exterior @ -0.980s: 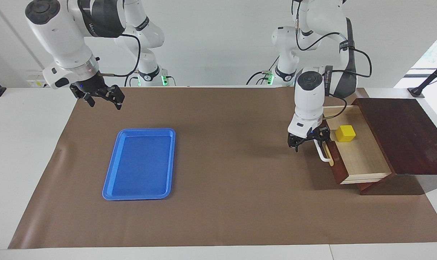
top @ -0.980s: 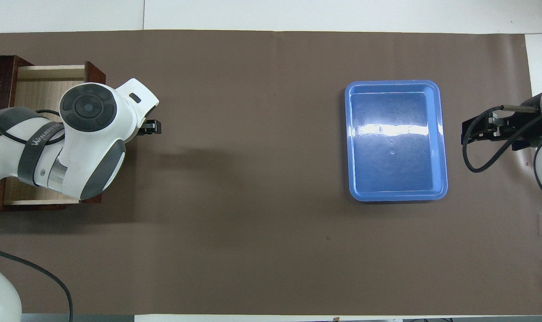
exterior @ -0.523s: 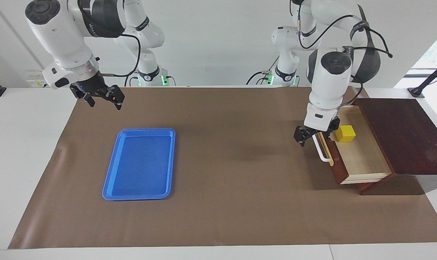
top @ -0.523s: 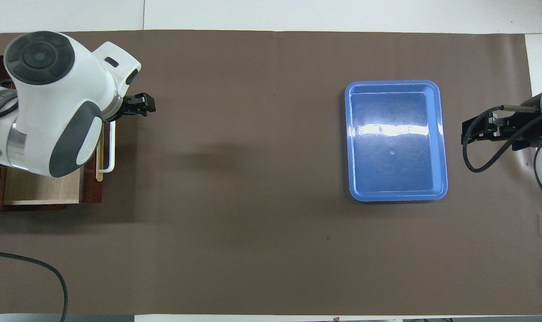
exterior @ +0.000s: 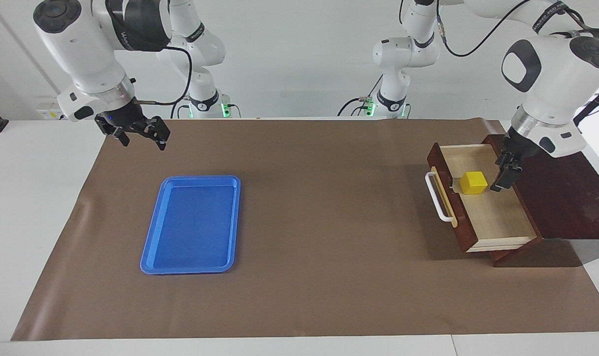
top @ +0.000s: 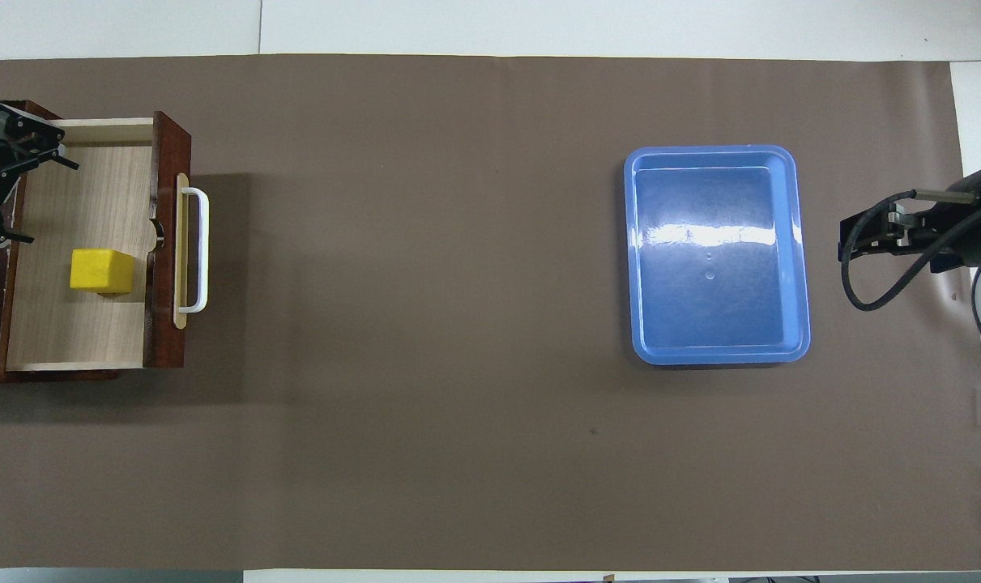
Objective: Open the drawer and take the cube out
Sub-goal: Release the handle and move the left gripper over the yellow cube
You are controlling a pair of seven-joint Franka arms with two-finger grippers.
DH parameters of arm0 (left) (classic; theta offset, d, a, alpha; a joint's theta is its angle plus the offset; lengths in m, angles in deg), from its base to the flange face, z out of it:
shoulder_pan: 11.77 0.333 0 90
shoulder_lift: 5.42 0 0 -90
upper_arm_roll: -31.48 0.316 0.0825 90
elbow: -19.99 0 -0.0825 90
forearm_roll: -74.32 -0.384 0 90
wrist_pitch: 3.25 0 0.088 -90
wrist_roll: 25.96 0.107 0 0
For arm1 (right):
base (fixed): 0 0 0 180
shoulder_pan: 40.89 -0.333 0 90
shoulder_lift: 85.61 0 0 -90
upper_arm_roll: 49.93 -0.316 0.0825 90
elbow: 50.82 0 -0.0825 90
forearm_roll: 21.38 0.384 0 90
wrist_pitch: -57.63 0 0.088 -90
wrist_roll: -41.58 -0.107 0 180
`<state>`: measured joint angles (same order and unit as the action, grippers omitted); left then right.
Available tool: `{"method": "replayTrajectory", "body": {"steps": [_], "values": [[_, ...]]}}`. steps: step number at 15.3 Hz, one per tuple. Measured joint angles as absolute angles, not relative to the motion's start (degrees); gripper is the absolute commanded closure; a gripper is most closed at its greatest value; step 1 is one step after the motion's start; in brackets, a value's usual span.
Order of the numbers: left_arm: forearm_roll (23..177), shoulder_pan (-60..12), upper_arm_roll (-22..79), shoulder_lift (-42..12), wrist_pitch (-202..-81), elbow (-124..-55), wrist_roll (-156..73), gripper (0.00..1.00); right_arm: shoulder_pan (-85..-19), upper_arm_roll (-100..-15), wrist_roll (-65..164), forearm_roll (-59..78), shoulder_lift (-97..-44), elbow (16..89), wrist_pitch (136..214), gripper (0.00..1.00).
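Note:
The drawer stands pulled out of its dark wooden cabinet at the left arm's end of the table, white bar handle facing the table's middle. The yellow cube rests on the drawer's light wood floor, close to the drawer front. My left gripper hangs open over the drawer's inner end by the cabinet edge, beside the cube and apart from it. My right gripper is open in the air at the right arm's end.
A flat blue tray with nothing in it lies on the brown mat toward the right arm's end. The mat covers most of the table.
My left gripper has left the drawer handle, risen and swung over the open drawer to its cabinet end. The drawer stays open, the cube has not moved. The right arm is starting to move slowly.

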<state>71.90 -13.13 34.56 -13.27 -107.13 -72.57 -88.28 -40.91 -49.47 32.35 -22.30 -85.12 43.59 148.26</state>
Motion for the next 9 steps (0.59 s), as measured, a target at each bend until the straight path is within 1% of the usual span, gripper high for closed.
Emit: {"method": "replayTrajectory", "body": {"steps": [4,7,9], "values": [[71.9,-11.4,34.7,-10.7,-112.7,-80.9,-105.6,0.00,-39.1,-49.4,32.3,-22.3,-85.3,43.6,148.3,0.00],[71.9,-10.4,34.8,-8.4,-115.3,-87.2,-109.3,0.00,-39.0,-49.5,32.3,-22.3,-85.6,43.6,147.8,0.00],[71.8,-9.8,34.8,-7.7,-116.6,-89.6,-110.7,0.00,-38.1,-49.4,32.1,-22.3,-85.8,43.7,147.3,0.00]]}}
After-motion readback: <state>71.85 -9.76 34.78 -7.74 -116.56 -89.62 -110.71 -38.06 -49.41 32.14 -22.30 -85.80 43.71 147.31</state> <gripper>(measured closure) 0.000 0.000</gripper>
